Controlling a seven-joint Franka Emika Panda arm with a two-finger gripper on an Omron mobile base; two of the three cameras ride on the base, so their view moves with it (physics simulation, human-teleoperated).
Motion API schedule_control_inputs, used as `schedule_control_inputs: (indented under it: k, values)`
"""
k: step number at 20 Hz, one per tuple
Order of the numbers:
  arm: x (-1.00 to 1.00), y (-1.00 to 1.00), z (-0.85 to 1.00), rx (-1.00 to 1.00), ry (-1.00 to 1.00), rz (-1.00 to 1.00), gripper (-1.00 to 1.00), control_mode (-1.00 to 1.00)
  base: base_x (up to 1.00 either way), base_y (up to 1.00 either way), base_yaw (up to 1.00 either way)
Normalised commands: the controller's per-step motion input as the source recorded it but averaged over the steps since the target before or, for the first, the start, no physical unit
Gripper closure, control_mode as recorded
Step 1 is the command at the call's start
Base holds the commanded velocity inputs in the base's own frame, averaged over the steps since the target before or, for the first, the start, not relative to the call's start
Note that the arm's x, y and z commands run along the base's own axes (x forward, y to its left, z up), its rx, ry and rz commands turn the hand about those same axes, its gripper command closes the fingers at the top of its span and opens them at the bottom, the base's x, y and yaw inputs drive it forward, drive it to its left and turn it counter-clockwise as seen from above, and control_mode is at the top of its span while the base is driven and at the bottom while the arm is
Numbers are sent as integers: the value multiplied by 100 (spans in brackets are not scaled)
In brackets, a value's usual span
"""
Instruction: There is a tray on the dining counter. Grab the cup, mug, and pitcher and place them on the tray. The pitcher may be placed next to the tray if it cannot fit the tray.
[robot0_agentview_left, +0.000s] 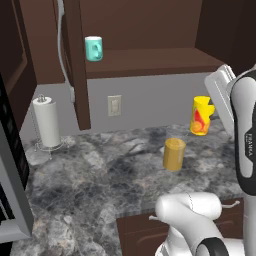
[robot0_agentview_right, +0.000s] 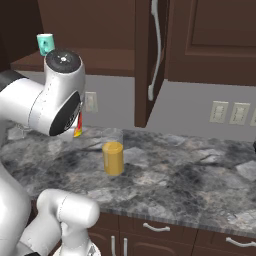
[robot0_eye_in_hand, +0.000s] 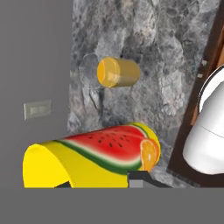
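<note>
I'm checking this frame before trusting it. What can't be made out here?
- Gripper: in the hand view its fingertips show in front of the pitcher, but contact is unclear.
- Pitcher: in the right base view the arm hides all but a sliver.
- Cup: its clear upper glass is too faint to trace.
- Mug: out of sight in the hand view.

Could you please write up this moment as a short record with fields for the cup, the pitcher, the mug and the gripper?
pitcher: yellow pitcher with fruit print, raised above the counter, close against the fingers in the hand view
cup: clear cup, orange liquid in its lower part, upright on the counter
mug: teal mug on the open cabinet shelf
gripper: shut on the pitcher
</note>
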Motion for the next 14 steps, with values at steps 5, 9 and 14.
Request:
schedule_control_inputs:
  k: [5, 9, 14]
  values:
    - [0, 0, 0, 0, 0, 0, 100, 100, -49, -3, -4]
    - [0, 0, 0, 0, 0, 0, 100, 100, -92, -39, -32]
    - [0, 0, 0, 0, 0, 0, 100, 100, -67, -28, -54]
